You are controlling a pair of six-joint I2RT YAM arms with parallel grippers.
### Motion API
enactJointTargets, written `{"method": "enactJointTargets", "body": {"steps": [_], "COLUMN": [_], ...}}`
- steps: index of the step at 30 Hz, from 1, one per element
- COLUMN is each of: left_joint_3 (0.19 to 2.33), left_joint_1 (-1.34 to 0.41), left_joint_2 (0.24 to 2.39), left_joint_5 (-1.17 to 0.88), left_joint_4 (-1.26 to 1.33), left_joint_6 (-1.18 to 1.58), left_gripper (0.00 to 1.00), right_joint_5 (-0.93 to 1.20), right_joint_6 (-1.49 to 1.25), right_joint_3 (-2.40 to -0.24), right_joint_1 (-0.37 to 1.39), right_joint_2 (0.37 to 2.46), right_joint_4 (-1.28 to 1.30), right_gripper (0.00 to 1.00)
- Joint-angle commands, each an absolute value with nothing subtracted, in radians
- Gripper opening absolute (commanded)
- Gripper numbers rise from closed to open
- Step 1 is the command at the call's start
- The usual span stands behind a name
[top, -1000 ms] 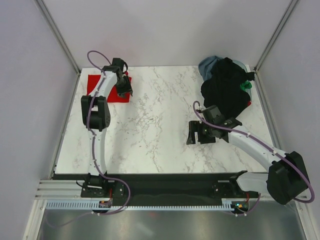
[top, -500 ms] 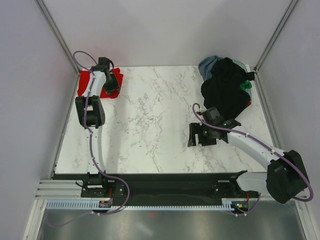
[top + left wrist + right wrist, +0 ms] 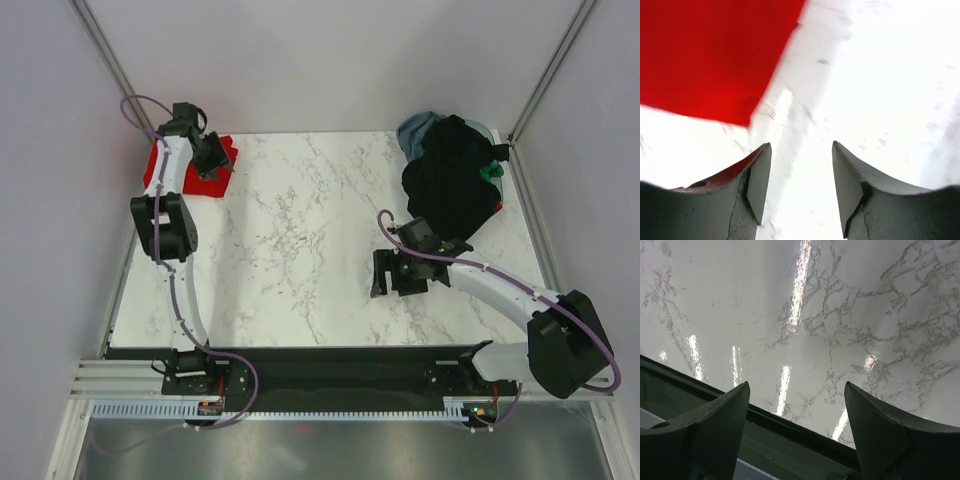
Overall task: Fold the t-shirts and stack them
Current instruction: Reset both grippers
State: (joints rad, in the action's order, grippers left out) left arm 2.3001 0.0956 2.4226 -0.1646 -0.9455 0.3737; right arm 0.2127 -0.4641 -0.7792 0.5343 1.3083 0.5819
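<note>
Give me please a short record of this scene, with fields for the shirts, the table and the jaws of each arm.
folded shirt: red t-shirt, looks folded, flat at the far left corner of the table
pile: black t-shirt, grey-blue t-shirt and green t-shirt, heaped at the far right corner
left jaws: open, empty, over the table beside a corner of the red t-shirt
right jaws: open, empty, over bare table, on the near side of the pile
stack: not yet begun

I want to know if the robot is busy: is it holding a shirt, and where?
Nothing is held. The left gripper is open near the red t-shirt, and the right gripper is open over bare table.
</note>
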Motion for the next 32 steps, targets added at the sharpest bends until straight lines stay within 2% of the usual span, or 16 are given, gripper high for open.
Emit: {"method": "enactJointTargets", "body": {"steps": [1, 8, 11, 15, 21, 25, 32], "left_joint_3": [2.255, 1.941, 1.745, 1.417, 1.097, 0.964, 0.838], "left_joint_1": [0.091, 0.014, -0.034, -0.037, -0.035, -0.035, -0.035], "left_joint_2": [2.110, 1.743, 1.623, 1.351, 1.040, 0.876, 0.701], "left_joint_5": [-0.319, -0.335, -0.371, -0.457, -0.460, -0.424, -0.380], "left_joint_4": [-0.931, -0.925, -0.897, -0.850, -0.825, -0.813, -0.805], "left_joint_6": [0.442, 0.428, 0.376, 0.350, 0.304, 0.353, 0.405], "left_gripper": [0.60, 0.59, 0.59, 0.59, 0.59, 0.57, 0.58], "right_joint_5": [0.209, 0.176, 0.166, 0.201, 0.225, 0.235, 0.215], "right_joint_6": [-0.508, -0.566, -0.586, -0.598, -0.662, -0.707, -0.750], "right_joint_3": [-0.795, -0.787, -0.782, -0.753, -0.700, -0.643, -0.555], "right_joint_1": [0.564, 0.630, 0.646, 0.664, 0.699, 0.718, 0.729], "right_joint_2": [1.276, 1.200, 1.149, 1.079, 0.960, 0.862, 0.758], "right_joint_4": [0.551, 0.554, 0.569, 0.549, 0.494, 0.433, 0.383], "right_gripper": [0.84, 0.85, 0.85, 0.86, 0.89, 0.98, 0.98]}}
